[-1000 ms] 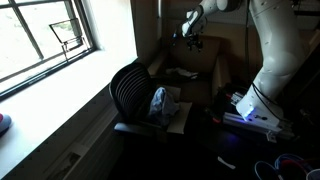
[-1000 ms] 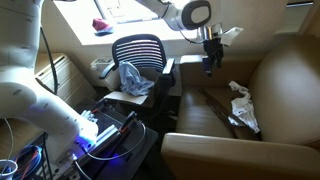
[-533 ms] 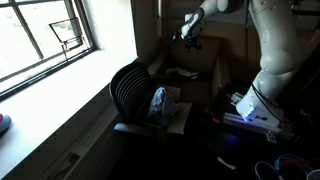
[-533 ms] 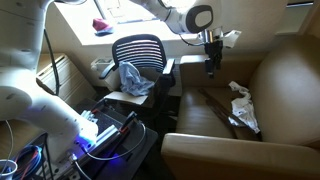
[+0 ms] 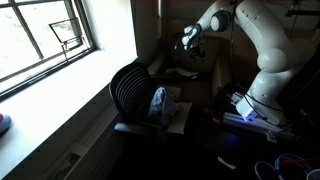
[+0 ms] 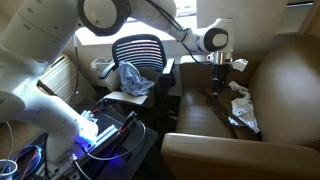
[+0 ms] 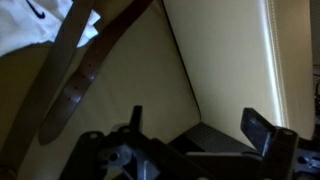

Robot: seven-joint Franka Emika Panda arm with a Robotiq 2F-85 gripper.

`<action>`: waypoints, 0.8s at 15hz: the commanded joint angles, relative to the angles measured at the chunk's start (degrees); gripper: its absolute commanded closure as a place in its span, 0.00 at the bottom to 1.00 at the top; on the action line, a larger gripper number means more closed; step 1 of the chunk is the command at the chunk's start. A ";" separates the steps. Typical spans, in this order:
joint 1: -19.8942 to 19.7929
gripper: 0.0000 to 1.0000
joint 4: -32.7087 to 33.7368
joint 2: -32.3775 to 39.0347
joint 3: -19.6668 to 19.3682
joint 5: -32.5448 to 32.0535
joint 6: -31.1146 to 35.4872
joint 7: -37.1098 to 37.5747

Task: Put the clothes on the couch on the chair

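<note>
One pale blue-white garment [image 6: 133, 78] already lies on the black office chair [image 6: 140, 50], at the back edge of its seat. A whitish garment [image 6: 240, 106] and a dark strap-like piece [image 7: 85, 70] remain on the couch [image 6: 275, 85], on its seat near the backrest. The gripper [image 6: 217, 80] hovers above that seat with jaws spread wide and empty. I judge the task partly done, with at least one more pick to make.

The couch [image 6: 275, 80] wears smooth, matt tan upholstery. On it lies a crumpled white garment [image 6: 241, 108] of thin cloth. In the wrist view a brown leather-like strap [image 7: 75, 90] runs toward one o'clock. The chair [image 6: 140, 50] back is ribbed matt black, with a soft pale garment [image 6: 133, 77] at its six o'clock. The arm [image 5: 262, 45] is glossy white plastic.
</note>
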 commanded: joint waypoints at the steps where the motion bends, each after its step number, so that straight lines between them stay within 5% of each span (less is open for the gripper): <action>1: 1.48 0.00 14.05 10.94 -2.82 -1.49 -1.81 10.32; 4: 1.85 0.00 18.11 14.88 -2.43 -3.55 -3.70 17.23; 5: 1.70 0.00 13.01 11.71 -2.08 -1.70 -1.26 13.46; 10: 2.19 0.00 15.19 14.08 -2.15 -2.82 -0.15 17.23; 12: 0.91 0.00 22.40 21.49 -0.92 -2.12 2.66 26.87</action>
